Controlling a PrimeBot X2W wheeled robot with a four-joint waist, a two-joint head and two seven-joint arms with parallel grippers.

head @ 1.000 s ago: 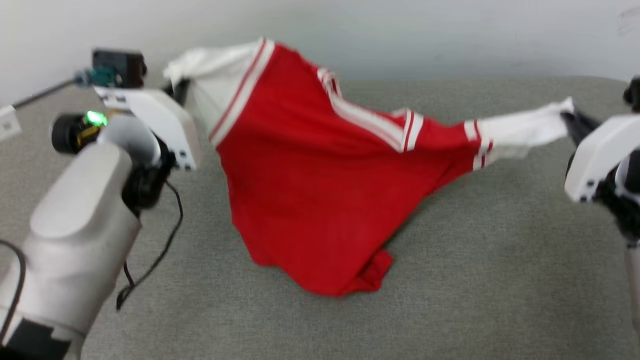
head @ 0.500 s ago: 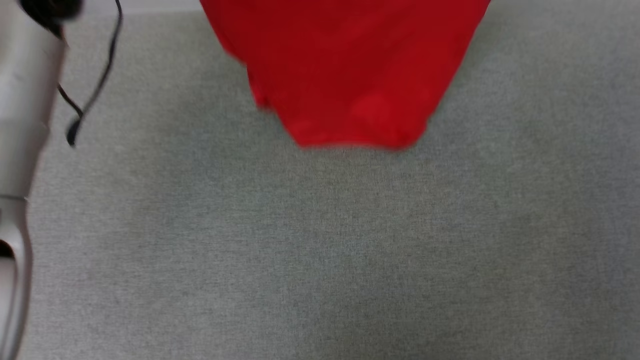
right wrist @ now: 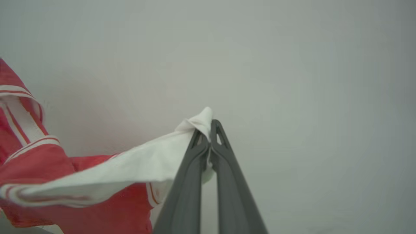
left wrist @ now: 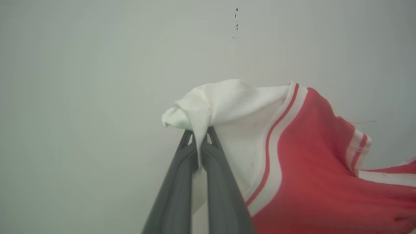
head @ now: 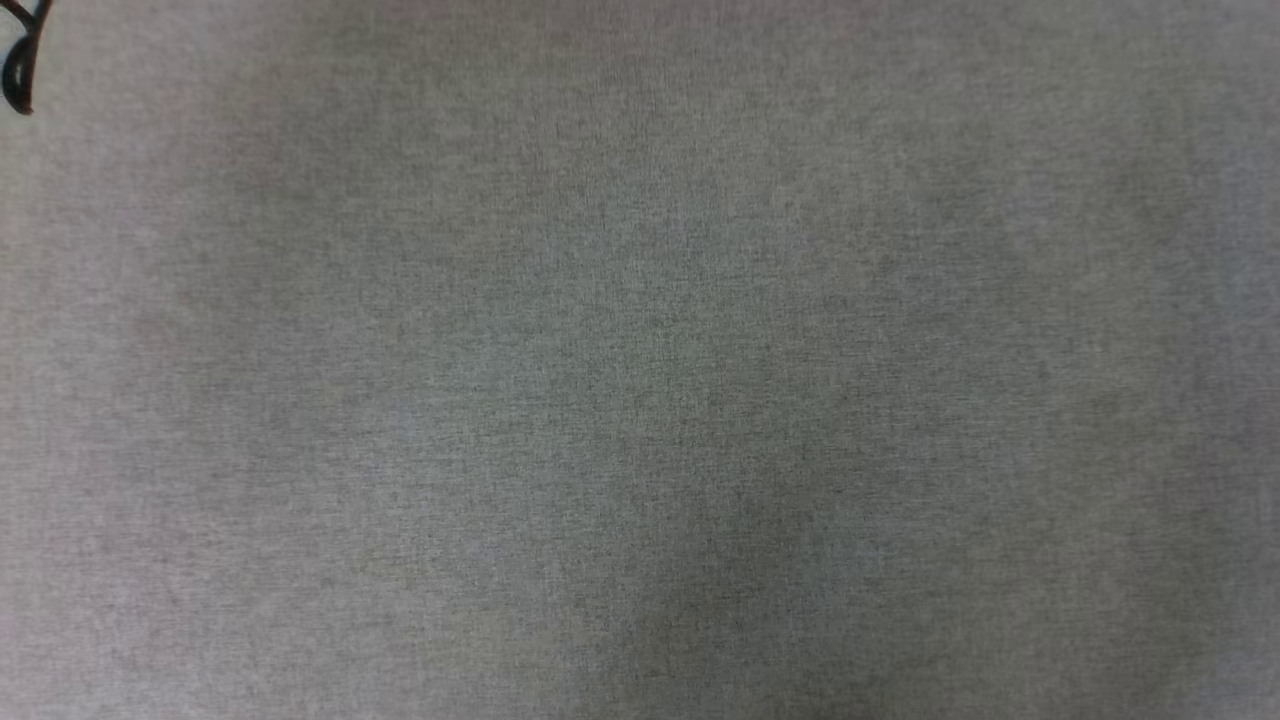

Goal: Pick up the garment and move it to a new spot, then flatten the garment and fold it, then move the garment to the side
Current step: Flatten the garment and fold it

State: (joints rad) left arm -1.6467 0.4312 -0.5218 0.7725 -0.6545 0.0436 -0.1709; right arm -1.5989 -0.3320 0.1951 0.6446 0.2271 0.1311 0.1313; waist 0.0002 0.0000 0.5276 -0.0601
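Both end effectors were clenched on cloth: the left end effector point(left wrist: 199, 138) had its two dark fingers pressed together on a bunched wad of white sleeve. The right end effector point(right wrist: 209, 131) pinched the tip of the other white sleeve in the same way, with fabric caught between its fingers. In the head view, grey woven upholstery point(head: 640, 400) spread from edge to edge, with a soft shadow darkening its lower middle. Beyond each wrist stood a pale, plain wall point(left wrist: 81, 81). The garment point(left wrist: 308, 188) was held up in front of that wall by its two sleeves, slung between the arms rather than lying flat. In the left wrist view its red body fell away to the right of the fingers, bordered by a white band with a thin red stripe. In the right wrist view the white sleeve stretched leftward from the fingers to the red body at the lower left. Whether its lower hem touched the upholstery could not be told. A loop of black cable point(head: 20, 70) curled at the upper left corner of the head view, and a few small dark specks point(left wrist: 236, 18) marked the wall near the top of the left wrist view.
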